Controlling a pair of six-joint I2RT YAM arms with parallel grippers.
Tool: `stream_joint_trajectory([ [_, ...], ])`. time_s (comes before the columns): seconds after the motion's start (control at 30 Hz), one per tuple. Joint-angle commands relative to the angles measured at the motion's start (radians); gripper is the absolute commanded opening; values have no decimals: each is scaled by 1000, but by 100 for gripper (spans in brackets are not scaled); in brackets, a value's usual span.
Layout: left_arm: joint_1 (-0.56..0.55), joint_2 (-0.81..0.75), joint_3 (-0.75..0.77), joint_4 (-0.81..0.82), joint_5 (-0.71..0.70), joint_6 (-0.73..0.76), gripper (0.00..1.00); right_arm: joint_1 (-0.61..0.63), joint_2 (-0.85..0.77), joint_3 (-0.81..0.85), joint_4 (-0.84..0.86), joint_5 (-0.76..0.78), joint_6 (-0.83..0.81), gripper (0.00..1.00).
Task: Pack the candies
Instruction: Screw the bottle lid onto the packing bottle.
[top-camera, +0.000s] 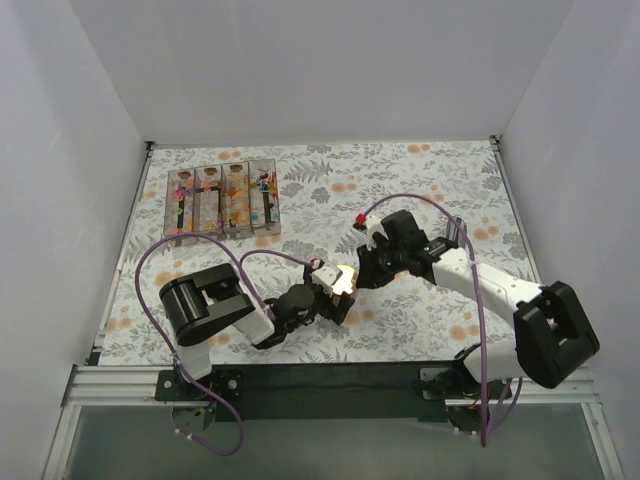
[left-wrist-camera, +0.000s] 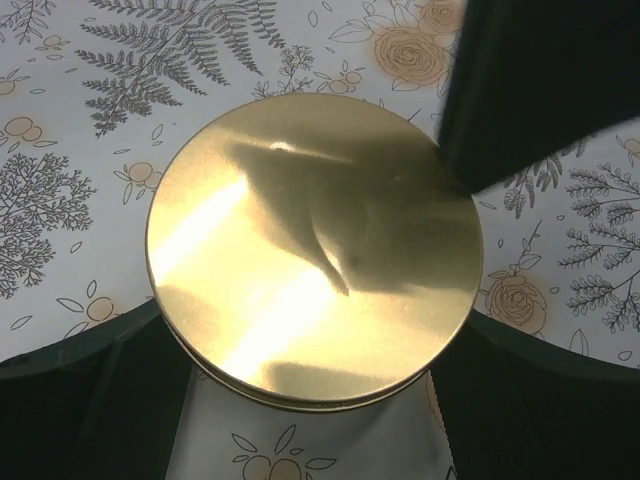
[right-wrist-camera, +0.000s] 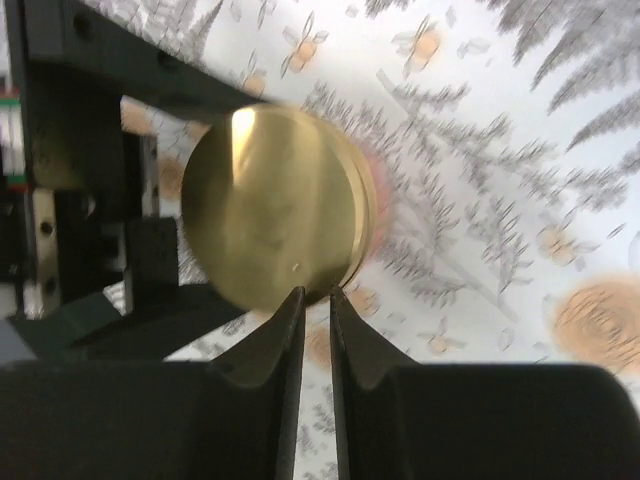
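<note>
The left pincer (top-camera: 338, 284) is clamped round the gold-lidded jar (left-wrist-camera: 312, 250), likely steadying it so the right pincer (right-wrist-camera: 317, 296), fingers all but together, can work at the lid's rim. The candies (top-camera: 265, 190) sit in clear boxes (top-camera: 208, 232) at the table's (top-camera: 420, 190) far left, well apart from both

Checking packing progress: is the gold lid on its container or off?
On, apparently: the gold lid sits flush over the container, whose rim shows just beneath. Contents: cannot tell.

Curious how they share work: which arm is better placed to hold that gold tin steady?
Left, probably: the left hand sits around the gold tin, a finger either side. The right hand reaches only its rim, fingers nearly together.
</note>
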Motion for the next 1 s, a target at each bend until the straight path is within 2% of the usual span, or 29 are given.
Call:
stream_joint_trajectory([
  [0.0,16,39,-9,-190,-13,-54,82,100,-62,-129,-31,-80,164,19],
  [0.1,16,37,-18,-187,-9,-61,82,105,-111,-166,1,-113,195,19],
  [0.17,18,36,-24,-182,-6,-64,82,101,-132,-152,-16,-69,179,20],
  [0.3,18,34,-39,-174,-2,-68,82,3,-106,-42,-54,-64,114,22],
  [0.57,18,19,-41,-188,-2,-68,82,-71,110,223,-106,-113,-63,41],
  [0.63,18,18,-36,-191,-2,-67,82,-71,186,301,-141,-155,-87,42],
  [0.77,18,22,-30,-194,3,-68,82,-64,265,357,-163,-199,-130,42],
  [0.97,18,34,-18,-205,0,-68,82,-36,299,314,-171,-236,-160,40],
])
